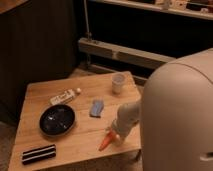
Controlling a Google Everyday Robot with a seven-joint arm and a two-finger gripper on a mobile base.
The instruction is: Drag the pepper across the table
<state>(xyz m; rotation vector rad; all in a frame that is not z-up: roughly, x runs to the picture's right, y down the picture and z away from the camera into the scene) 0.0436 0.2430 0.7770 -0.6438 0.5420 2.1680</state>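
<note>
the pepper [105,142] lies near the front edge of the worktop [80,142], right of the dark bowl [57,120]; the arm [127,117] reaches down so the jaws sit at its thick upper end, probably to drag it along the planks; whether they clamp it or only press, i cannot tell

Table [95,86]: pale wood planks, matt, seams showing. Pepper [105,142]: orange skin, smooth, faint sheen. Gripper [114,134], at the pepper's upper end near the table's front edge: pale and matt like the arm [175,115], whose shell looks like smooth plastic. Bowl [57,120]: dark, glossy, catching light. Cup [118,82]: pale, matt.
</note>
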